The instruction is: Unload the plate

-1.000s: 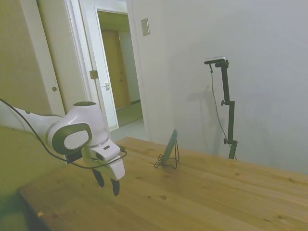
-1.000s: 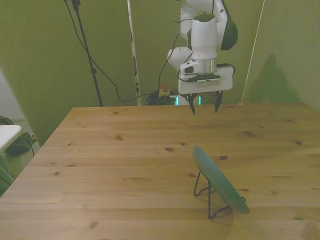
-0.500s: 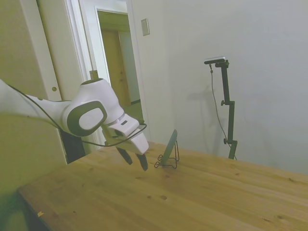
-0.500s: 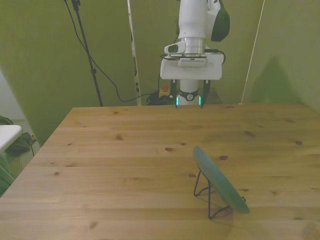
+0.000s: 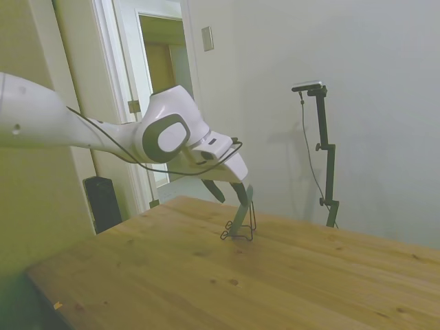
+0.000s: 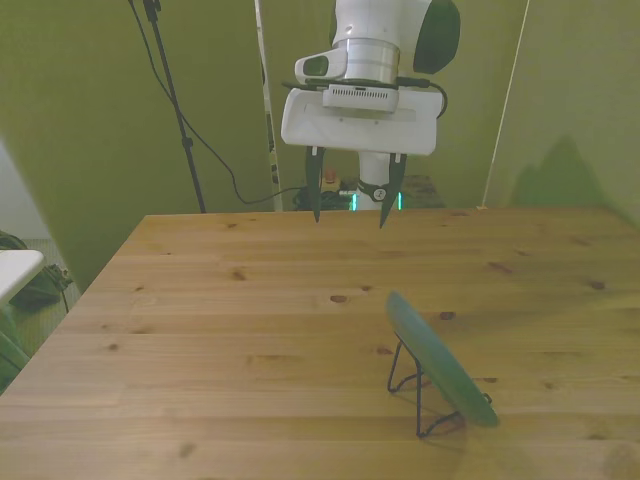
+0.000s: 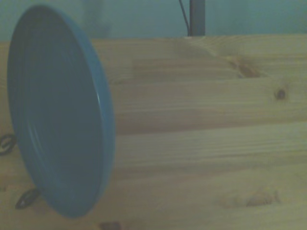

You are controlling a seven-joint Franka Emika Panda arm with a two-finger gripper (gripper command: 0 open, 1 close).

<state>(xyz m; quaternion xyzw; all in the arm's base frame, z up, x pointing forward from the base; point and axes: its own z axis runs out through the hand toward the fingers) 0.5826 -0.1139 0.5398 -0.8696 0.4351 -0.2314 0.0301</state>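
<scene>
The side view is looking low across the wooden table from off 1 side, facing a white wall and an open doorway. The front view is looking from across the table toward the arm, slightly downward, at middle distance. The wrist view is sitting very close to the plate, its face filling much of the picture. All 3 views are sharing the plate and the tabletop around it.

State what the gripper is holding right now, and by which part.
Nothing is held. The gripper is open and hangs in the air, apart from the plate, which leans on its wire stand.
</scene>
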